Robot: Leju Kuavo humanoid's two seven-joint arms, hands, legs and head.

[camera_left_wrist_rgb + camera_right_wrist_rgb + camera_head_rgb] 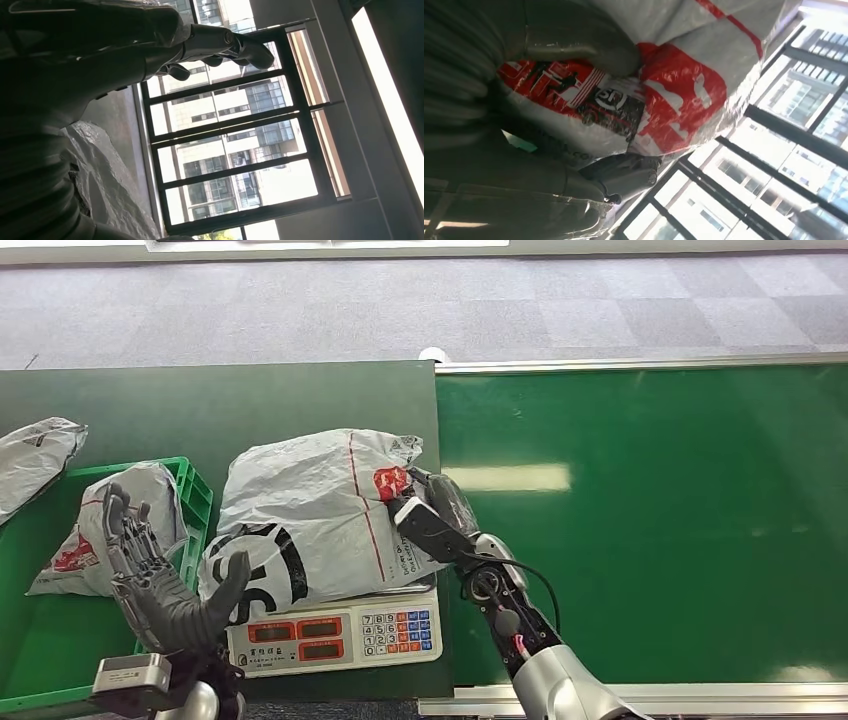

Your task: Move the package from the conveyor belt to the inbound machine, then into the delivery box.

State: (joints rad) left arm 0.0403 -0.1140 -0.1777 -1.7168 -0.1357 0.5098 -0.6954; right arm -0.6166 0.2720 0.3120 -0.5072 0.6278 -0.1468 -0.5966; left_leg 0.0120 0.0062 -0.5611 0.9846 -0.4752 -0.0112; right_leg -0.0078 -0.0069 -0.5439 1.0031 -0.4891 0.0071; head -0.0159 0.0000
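Package [310, 525]: grey plastic mailer bag with red and black print, lying on the scale [335, 638], which appears to serve as the inbound machine, on the dark counter [200, 405]. It is off the conveyor belt [650, 520], so the first leg looks done; the move into the delivery box is judged still to come.

Right hand [425, 512]: closed on the package's right edge, thumb pressed on the red print, fingers under the bag.

Left hand [160, 575]: fingers spread, holding nothing, raised just beside the package's left end, over the crate's edge.

Crate [40, 650]: green plastic, left of the scale, likely the delivery box. Contents: one smaller grey bag [120, 530] with red print.

Another grey bag [35, 460]: on the counter, outside the crate's far left corner.
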